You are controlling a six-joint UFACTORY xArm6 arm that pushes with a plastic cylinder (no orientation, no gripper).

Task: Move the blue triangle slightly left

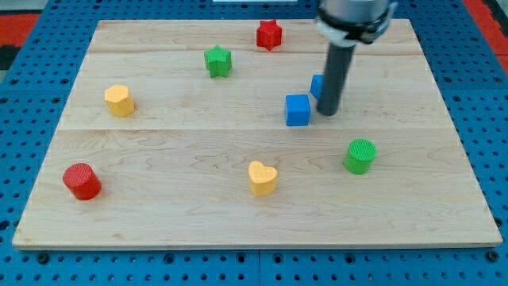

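Note:
My tip point(329, 112) rests on the wooden board point(198, 214), right of centre. A blue block point(317, 85) sits just behind the rod, mostly hidden by it; its shape cannot be made out. A blue cube point(298, 110) lies just left of my tip, close to it; contact cannot be told. The rod comes down from the view's top.
A red star point(269, 34) and a green star point(217, 60) lie near the view's top. A yellow block point(119, 100) is at the left, a red cylinder point(82, 181) at the lower left, a yellow heart point(262, 177) at the bottom centre, and a green cylinder point(360, 155) at the lower right.

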